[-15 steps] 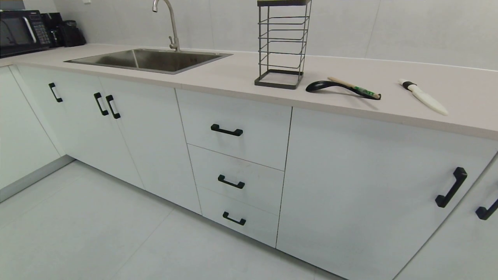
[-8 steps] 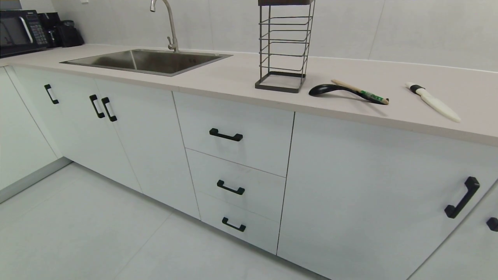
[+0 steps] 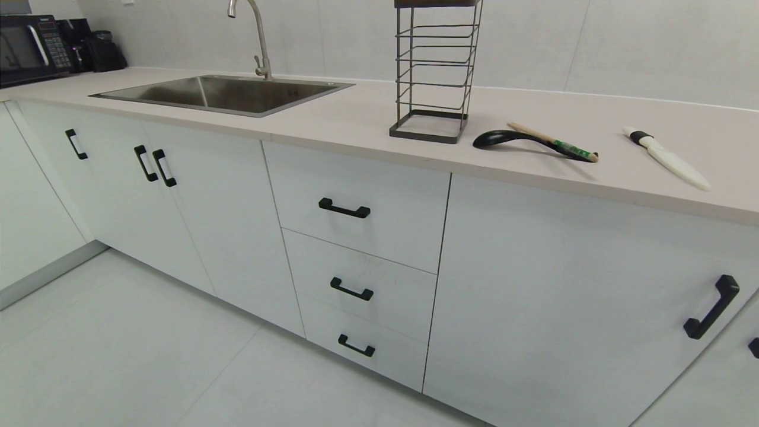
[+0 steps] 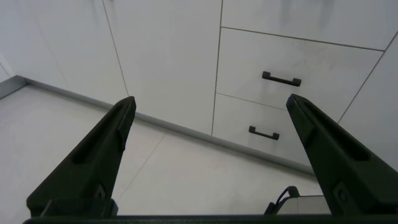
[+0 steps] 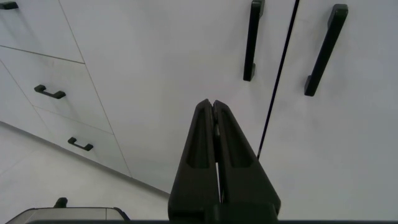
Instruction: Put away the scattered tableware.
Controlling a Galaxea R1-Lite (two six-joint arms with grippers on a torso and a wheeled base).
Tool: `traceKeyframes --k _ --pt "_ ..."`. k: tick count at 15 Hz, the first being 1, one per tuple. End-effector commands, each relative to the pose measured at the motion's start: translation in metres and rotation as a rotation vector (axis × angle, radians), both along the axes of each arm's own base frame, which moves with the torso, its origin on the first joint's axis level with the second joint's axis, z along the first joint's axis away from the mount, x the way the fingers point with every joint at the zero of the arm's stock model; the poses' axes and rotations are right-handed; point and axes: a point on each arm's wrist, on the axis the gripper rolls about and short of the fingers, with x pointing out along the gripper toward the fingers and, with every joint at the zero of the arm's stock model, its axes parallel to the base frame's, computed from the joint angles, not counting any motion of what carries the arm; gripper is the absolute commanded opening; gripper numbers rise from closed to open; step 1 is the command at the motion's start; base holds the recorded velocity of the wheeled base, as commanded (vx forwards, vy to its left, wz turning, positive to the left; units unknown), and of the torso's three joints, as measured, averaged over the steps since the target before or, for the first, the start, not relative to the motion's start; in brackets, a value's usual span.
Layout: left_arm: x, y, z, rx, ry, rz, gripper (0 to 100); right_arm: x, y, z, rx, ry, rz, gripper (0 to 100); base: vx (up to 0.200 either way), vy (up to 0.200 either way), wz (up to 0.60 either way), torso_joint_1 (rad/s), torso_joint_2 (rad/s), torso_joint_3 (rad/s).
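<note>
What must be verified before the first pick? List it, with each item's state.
1. Black plastic spoon lies flat on the beige countertop: ok.
2. Wooden stick with a green band lies apart from the spoon: not ok, it meets the spoon's handle.
3. White brush with a black band lies alone, apart from the other two: ok.
4. Dark wire rack stands upright beside the spoon: ok.
5. Left gripper is open: ok.
6. Right gripper is open: not ok, its fingers are shut and it faces the cabinet doors.
</note>
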Motion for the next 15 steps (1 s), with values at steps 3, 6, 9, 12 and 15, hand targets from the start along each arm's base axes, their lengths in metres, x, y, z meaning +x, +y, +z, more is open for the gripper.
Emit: traceKeyframes --k 3,6,9,12,15 --pt "0.0 0.0 0.0 -0.042 -0.001 -0.003 100 0.0 0.0 0.0 0.0 0.002 0.0 0 0.0 0.0 0.0 0.0 0.0 0.0" --pt "0.0 0.0 0.0 -0.03 -0.001 -0.008 100 0.0 0.0 0.0 0.0 0.002 0.0 0 0.0 0.0 0.0 0.0 0.0 0.0" --pt "0.0 0.0 0.0 -0.011 -0.001 -0.009 100 0.0 0.0 0.0 0.0 0.002 0.0 0 0.0 0.0 0.0 0.0 0.0 0.0" --pt "-0.002 0.0 0.009 -0.008 -0.061 -0.014 100 0.0 0.0 0.0 0.0 0.002 0.0 0 0.0 0.0 0.0 0.0 0.0 0.0" --pt "-0.012 -0.003 0.064 -0.05 -0.156 -0.078 100 0.0 0.0 0.0 0.0 0.002 0.0 0 0.0 0.0 0.0 0.0 0.0 0.0"
